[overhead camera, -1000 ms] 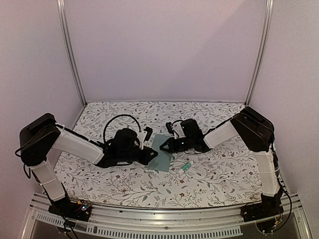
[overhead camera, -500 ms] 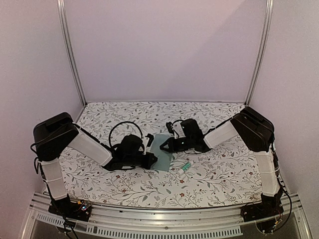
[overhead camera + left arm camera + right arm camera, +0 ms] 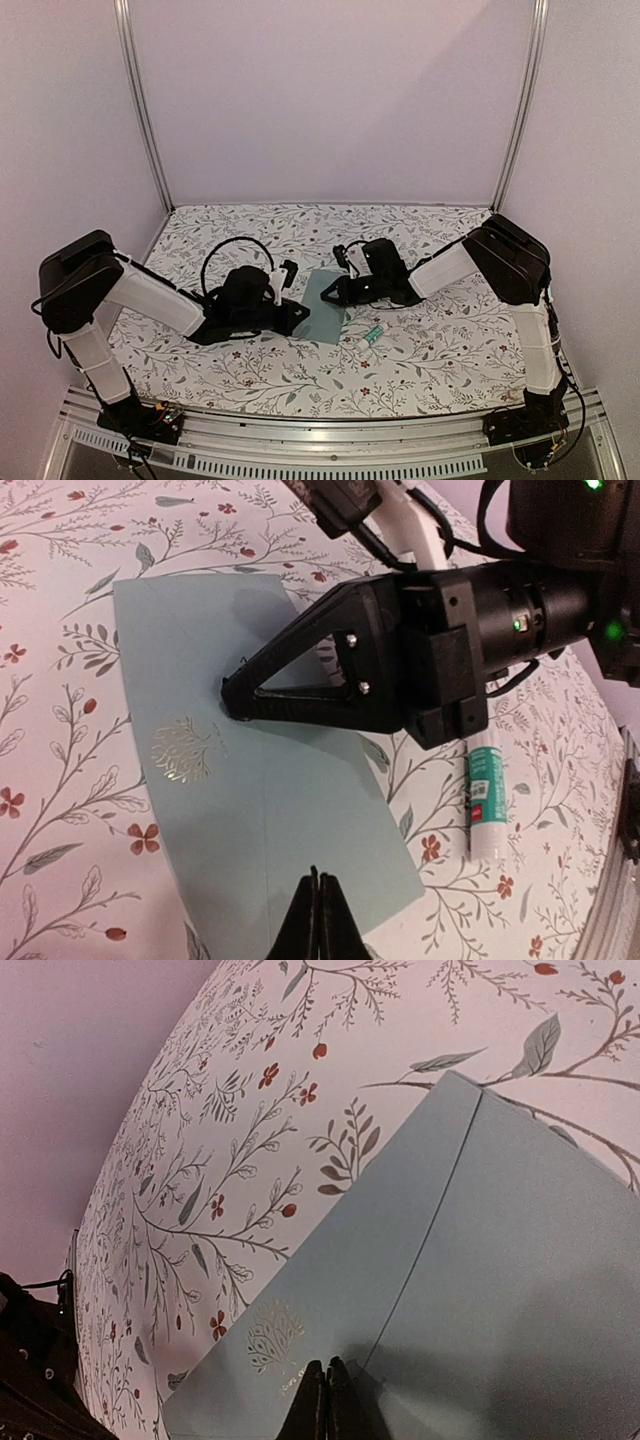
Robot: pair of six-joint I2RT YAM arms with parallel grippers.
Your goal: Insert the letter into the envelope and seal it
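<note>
Sealing step, probably: envelope [image 3: 250,770] is being pinned flat on the worktop [image 3: 430,350] by the right claw [image 3: 232,688], shut, tip on its flap seam. Left claw [image 3: 318,910], shut and empty, is being held at its left edge. No letter in view, likely inside. Next: seam needing to be pressed along.

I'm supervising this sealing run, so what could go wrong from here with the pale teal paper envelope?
The shut right gripper pins the pale teal paper envelope at one spot, so it might pivot or crease. The shut left gripper at its edge could snag the paper. The small white-and-green glue stick beside it may get knocked away.
</note>
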